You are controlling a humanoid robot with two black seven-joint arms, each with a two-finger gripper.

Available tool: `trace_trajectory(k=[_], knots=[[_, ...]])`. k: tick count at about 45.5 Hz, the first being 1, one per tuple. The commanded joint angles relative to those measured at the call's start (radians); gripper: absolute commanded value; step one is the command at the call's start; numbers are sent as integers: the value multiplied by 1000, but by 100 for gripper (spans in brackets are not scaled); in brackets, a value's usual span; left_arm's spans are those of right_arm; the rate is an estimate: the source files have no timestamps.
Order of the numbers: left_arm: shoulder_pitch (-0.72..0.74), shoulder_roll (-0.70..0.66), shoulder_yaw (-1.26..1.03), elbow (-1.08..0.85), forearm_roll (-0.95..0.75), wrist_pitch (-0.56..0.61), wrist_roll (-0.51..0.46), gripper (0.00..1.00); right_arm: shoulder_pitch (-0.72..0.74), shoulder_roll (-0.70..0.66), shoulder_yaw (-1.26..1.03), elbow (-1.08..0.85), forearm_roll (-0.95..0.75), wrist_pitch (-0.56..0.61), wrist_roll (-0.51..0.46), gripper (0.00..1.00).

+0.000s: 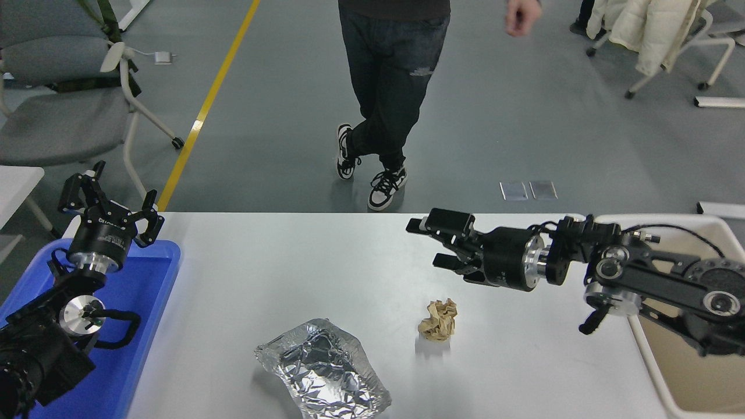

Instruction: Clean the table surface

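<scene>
The counter (279,267), a wide matte white top, was seen spanning most of the lower picture between a blue tray (145,314) at its left edge and a beige tub (692,372) at its right edge. Two things were left lying on its surface: a crumpled brown paper ball (439,319) near the middle, toward the near edge, and a crushed foil container (323,368) at the near edge, left of the ball and apart from it.

The right arm was held out level from the right edge, above the counter, with the right hand (428,241) pointed toward the left edge. Its fingers were spread, with nothing between them, and it was sweeping across above the counter, clear of the paper ball.

The left hand (110,201) was parked over the far left corner, above the far end of the blue tray, its fingers likewise spread and empty.

A person (389,87) in dark trousers was seen standing on the floor beyond the far edge, ankles crossed, one bare hand (520,16) hanging at the side.
</scene>
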Motion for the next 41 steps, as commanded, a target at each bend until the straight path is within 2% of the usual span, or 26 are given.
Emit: trace_trajectory(k=[1, 4, 11, 19, 26, 41], knots=[[0, 0, 1, -1, 0, 0, 0, 100, 96, 186, -115, -42, -257, 3, -76, 100], [0, 0, 1, -1, 0, 0, 0, 100, 101, 203, -131, -57, -345, 14, -76, 100], [0, 0, 1, -1, 0, -2, 0, 100, 92, 287, -209, -114, -409, 46, -70, 100], [0, 0, 1, -1, 0, -2, 0, 100, -2, 374, -217, -197, -574, 43, -69, 100], [0, 0, 1, -1, 0, -3, 0, 100, -126, 436, -207, -278, -614, -12, -69, 99], [0, 0, 1, 1, 0, -3, 0, 100, -237, 468, -212, -398, -661, -95, -64, 99]])
